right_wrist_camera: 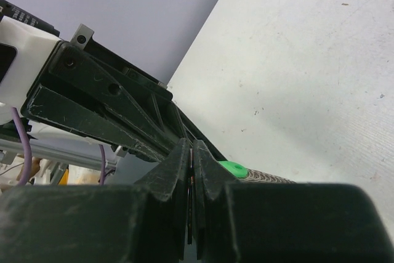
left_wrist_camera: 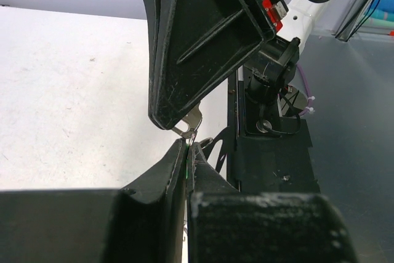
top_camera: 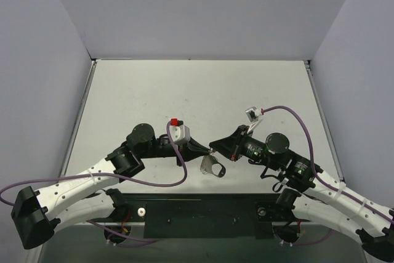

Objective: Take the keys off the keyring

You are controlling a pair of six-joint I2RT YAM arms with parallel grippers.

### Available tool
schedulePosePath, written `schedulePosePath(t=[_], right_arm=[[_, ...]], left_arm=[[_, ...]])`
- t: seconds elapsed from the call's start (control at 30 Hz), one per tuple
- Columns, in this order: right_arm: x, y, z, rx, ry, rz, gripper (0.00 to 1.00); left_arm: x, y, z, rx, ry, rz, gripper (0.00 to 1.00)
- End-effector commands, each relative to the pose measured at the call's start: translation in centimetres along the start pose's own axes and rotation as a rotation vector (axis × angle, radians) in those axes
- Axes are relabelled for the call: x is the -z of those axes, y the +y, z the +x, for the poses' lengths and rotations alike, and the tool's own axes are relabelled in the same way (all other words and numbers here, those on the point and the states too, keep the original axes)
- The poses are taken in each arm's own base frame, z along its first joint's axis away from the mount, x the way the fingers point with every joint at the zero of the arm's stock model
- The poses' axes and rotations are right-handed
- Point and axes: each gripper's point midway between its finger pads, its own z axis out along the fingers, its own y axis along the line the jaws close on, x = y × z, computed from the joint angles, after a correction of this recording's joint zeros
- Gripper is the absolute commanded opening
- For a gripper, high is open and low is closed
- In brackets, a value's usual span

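Right gripper (top_camera: 215,146) pinches flat silver key (left_wrist_camera: 190,125)

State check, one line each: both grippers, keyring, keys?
left gripper: shut on the keyring.
right gripper: shut, tip to tip with the left.
keyring: hanging at the meeting fingertips.
keys: silver tab at right tip; on or off ring, cannot tell.

Right tool (right_wrist_camera: 191,147): both fingers fill the lower frame, pressed almost together, only a hairline slit between them. What sits in the slit is too thin to identify. Left tool (right_wrist_camera: 174,135): black, reaching in from upper left, its tip meeting the right tool's fingertips. Green round piece (right_wrist_camera: 233,169) just beside the right finger. Purple cable (right_wrist_camera: 22,152) at far left. White tabletop (right_wrist_camera: 308,72) fills the upper right.
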Motion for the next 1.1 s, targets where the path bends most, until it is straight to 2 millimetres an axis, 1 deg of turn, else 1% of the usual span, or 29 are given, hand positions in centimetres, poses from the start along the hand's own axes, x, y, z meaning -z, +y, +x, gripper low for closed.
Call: schedulePosePath(t=[0.0, 0.23, 0.27, 0.3, 0.37, 0.4, 0.43, 0.47, 0.5, 0.53, 0.57, 0.73, 0.8, 1.07], right_arm=[[0.1, 2.0, -1.4, 0.013, -0.044, -0.049, 0.00], [-0.1, 2.2, -1.2, 0.018, -0.039, -0.042, 0.00], [-0.1, 2.4, -1.1, 0.026, -0.034, -0.045, 0.00], [-0.2, 2.3, -1.0, 0.036, -0.026, -0.036, 0.00], [-0.3, 2.8, -0.8, 0.065, -0.002, -0.028, 0.00], [-0.3, 2.6, -0.6, 0.074, 0.011, -0.012, 0.00], [-0.5, 3.0, -0.7, 0.093, 0.021, -0.012, 0.00], [-0.6, 2.6, -0.4, 0.108, 0.038, 0.005, 0.00], [-0.7, 3.1, -0.5, 0.114, 0.043, 0.002, 0.00], [-0.9, 3.0, -0.2, 0.123, 0.059, 0.010, 0.00], [-1.0, 3.3, -0.3, 0.126, 0.062, 0.009, 0.00], [-1.6, 3.8, -0.6, 0.130, 0.066, 0.013, 0.00], [-1.6, 4.4, -1.2, 0.124, 0.052, 0.000, 0.00], [-1.7, 5.4, -2.1, 0.093, 0.019, -0.025, 0.00]], left_arm=[[0.3, 0.3, -4.1, -0.038, -0.154, -0.048, 0.00], [0.2, 0.6, -3.6, -0.032, -0.118, -0.060, 0.00], [0.2, 0.6, -3.7, -0.034, -0.117, -0.063, 0.00], [0.1, 0.7, -3.5, -0.025, -0.104, -0.066, 0.00], [-0.1, 1.0, -3.2, -0.018, -0.088, -0.070, 0.00], [-0.2, 1.1, -3.1, -0.016, -0.076, -0.071, 0.00], [-0.3, 1.2, -3.1, -0.013, -0.073, -0.075, 0.00], [-0.4, 1.2, -3.1, -0.008, -0.065, -0.075, 0.00], [-0.4, 1.3, -3.1, -0.008, -0.063, -0.082, 0.00], [-0.4, 1.5, -3.0, -0.006, -0.054, -0.087, 0.00], [-0.4, 1.5, -3.2, -0.006, -0.055, -0.090, 0.00], [-0.5, 1.7, -2.8, 0.000, -0.042, -0.097, 0.00], [-0.6, 1.8, -2.8, 0.008, -0.043, -0.103, 0.00], [-0.6, 2.3, -3.1, 0.034, -0.037, -0.136, 0.00]])
